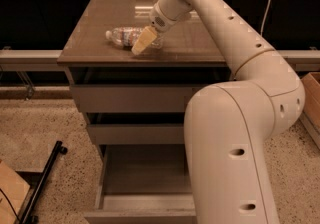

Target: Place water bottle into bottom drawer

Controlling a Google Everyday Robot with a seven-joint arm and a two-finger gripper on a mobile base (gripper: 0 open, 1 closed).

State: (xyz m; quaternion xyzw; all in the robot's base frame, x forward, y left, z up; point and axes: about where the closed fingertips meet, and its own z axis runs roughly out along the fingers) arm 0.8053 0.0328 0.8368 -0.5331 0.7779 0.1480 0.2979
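The water bottle point(122, 35) lies on its side on the cabinet top point(200, 43), in the upper left-centre of the frame. The gripper point(142, 42) is down at the bottle's right part, its pale tip overlapping the bottle, and whether it is spread, closed or pinching the bottle cannot be told. In the lower centre the bottom drawer point(145, 174) stands pulled open, its right side hidden behind the robot's white arm point(235, 133).

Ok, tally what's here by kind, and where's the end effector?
Bottle: 1, lying on the cabinet.
Drawers: 3: top drawer, middle drawer, bottom drawer (open).
End effector: 1, at the bottle.
Total: 5.
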